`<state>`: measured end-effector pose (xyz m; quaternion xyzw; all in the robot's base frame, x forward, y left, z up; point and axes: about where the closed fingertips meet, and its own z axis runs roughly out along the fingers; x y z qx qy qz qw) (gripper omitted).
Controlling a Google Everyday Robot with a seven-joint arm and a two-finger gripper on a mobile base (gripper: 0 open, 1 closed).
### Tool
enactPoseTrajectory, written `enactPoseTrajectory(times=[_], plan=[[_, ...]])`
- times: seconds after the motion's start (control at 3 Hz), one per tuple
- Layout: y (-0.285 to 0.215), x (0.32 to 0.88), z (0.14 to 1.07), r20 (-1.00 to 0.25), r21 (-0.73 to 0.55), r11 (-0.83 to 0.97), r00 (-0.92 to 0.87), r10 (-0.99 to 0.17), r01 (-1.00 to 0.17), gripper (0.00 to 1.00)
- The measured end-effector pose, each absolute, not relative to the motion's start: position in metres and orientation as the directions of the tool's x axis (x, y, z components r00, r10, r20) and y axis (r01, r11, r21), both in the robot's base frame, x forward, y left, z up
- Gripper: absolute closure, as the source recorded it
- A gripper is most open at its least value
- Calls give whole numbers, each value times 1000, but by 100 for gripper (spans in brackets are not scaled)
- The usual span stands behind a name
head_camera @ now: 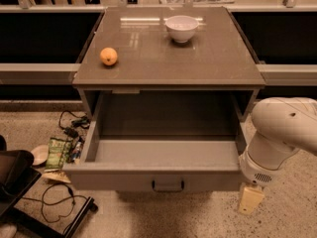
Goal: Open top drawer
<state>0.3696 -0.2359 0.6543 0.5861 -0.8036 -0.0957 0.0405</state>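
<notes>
The top drawer [166, 153] stands pulled far out of the grey cabinet [213, 58] toward me. Its grey box interior shows and holds nothing. Its flat front [114, 181] carries a small black bar handle [168, 185] at the middle. My white arm [280, 133] hangs at the drawer's right front corner. The gripper [250, 200] points down toward the floor, just right of the drawer front and apart from the handle. No other drawer fronts show.
An orange [109, 56] and a white bowl [182, 28] sit on the cabinet top. On the floor at left lie a snack bag [58, 151], cables [69, 128] and a black object [15, 175]. Grey rails [37, 73] run off both sides.
</notes>
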Motion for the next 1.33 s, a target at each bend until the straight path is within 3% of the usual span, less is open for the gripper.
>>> enactPoseTrajectory(times=[0.67, 1.0, 1.33], plan=[[-236, 353, 664, -26, 220, 316, -329, -944, -923, 86], [-236, 348, 668, -14, 221, 323, -334, -942, -920, 100], [-237, 340, 674, 5, 223, 335, -342, -940, -916, 100]])
